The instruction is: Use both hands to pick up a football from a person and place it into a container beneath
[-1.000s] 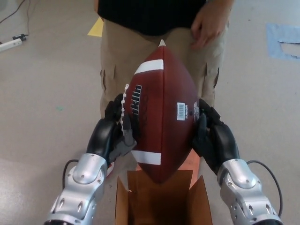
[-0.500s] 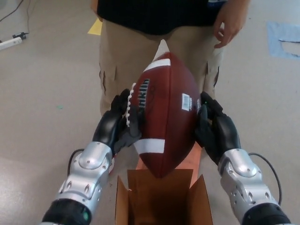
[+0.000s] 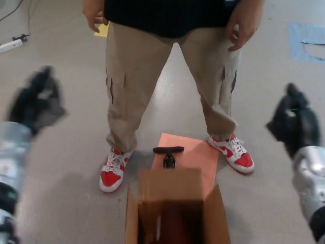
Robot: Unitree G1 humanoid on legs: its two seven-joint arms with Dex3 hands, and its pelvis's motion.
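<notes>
Cardboard box (image 3: pixel 175 213) at bottom centre, brown, flaps up, open top. Inside is dark; a dim reddish-brown rounded shape low in the box looks like the football (image 3: pixel 170 231), though shadow hides most of it. The box sits on the floor, between and below the two hands, well apart from both.

Floor (image 3: pixel 66 152): smooth grey, slightly glossy. A flat orange sheet (image 3: pixel 195 155) lies just behind the box, rectangular, matte. On its left part stands a small black T-shaped handle (image 3: pixel 168 154).

Person facing the robot: tan cargo trousers (image 3: pixel 137 76), dark top, red-and-white trainers (image 3: pixel 112 170) either side of the orange sheet. The person's hands hang at the hips, holding nothing.

Left hand (image 3: pixel 35 99): black, blurred, raised at far left, well away from the box. It holds nothing and touches nothing; blur hides how far the fingers are spread. Silver forearm shell below it.

Right hand (image 3: pixel 293 124): black, also blurred, at far right, clear of the box and of the person's shoe. Nothing in it; finger spread cannot be made out. Silver forearm casing.
</notes>
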